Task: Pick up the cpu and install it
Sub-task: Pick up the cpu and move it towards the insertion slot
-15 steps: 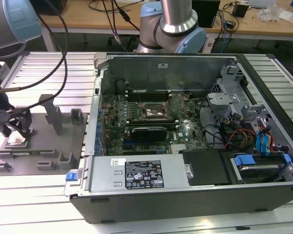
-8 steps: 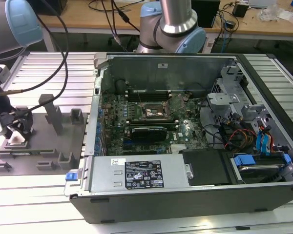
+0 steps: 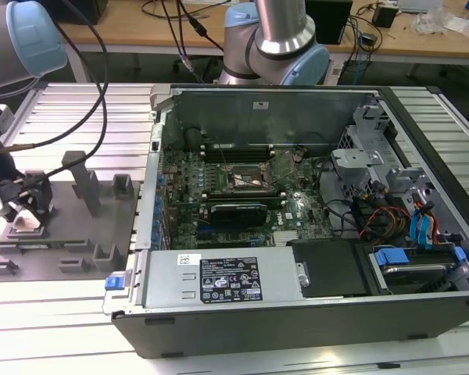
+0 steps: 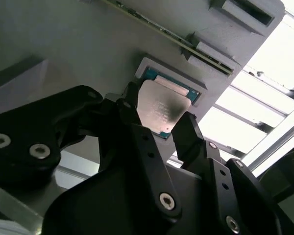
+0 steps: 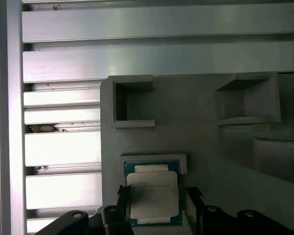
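Observation:
The cpu [image 4: 161, 105] [image 5: 152, 193] is a flat square chip with a silvery top and a green rim. It lies in a shallow pocket of the grey plastic fixture [image 3: 70, 234] [image 5: 206, 142]. In both wrist views my gripper [image 4: 159, 117] [image 5: 156, 196] straddles the chip, one black fingertip [image 4: 130, 105] beside one edge and the other beside the opposite edge. The jaws stand part open around the chip, not yet shut on it, and it still rests in the pocket. At the exterior view's left my gripper [image 3: 27, 205] hangs low over the fixture. The dark square socket [image 3: 250, 181] sits on the motherboard inside the open case.
Upright grey posts and blocks [image 3: 86, 183] rise from the fixture beside my gripper. The open computer case [image 3: 297, 234] stands to the exterior view's right, with its metal wall [image 3: 152, 195] facing the fixture. Cables [image 3: 102, 86] hang from the arm. All of it rests on ribbed aluminium table slats [image 5: 63, 147].

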`<state>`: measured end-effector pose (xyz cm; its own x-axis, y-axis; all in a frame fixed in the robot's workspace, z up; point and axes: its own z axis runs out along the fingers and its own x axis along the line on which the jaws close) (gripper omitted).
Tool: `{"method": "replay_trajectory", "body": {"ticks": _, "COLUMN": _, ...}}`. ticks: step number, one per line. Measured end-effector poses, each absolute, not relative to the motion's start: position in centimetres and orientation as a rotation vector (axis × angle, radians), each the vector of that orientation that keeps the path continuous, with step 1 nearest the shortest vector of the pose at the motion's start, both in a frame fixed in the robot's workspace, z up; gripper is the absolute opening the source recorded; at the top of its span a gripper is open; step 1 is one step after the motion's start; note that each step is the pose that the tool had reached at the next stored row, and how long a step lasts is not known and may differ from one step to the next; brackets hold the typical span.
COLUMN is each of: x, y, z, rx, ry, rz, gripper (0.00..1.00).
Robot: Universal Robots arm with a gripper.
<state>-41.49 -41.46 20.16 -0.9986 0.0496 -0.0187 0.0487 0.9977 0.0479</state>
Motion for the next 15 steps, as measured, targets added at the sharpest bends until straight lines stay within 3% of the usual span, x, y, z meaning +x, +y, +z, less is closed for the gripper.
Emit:
{"method": "replay_trajectory", "body": {"ticks": 1, "x": -41.5, "y": -41.5, "z": 20.2, "rx": 0.077, "ry": 3.120, "rz": 0.074, "gripper": 0.61}}
{"method": "replay_trajectory", "body": {"ticks": 3, "x": -41.5, "y": -41.5, "z": 20.2, "rx": 0.078, "ry": 3.120, "rz": 0.074, "gripper": 0.61}}
{"method": "replay_trajectory", "body": {"ticks": 4, "x": -41.5, "y": -41.5, "z": 20.1, "rx": 0.078, "ry": 3.120, "rz": 0.074, "gripper": 0.68}}
{"method": "replay_trajectory", "body": {"ticks": 15, "x": -41.7, "y": -41.4, "z": 19.1, "rx": 0.052, "ry": 3.121, "rz": 0.074, "gripper": 0.68}}
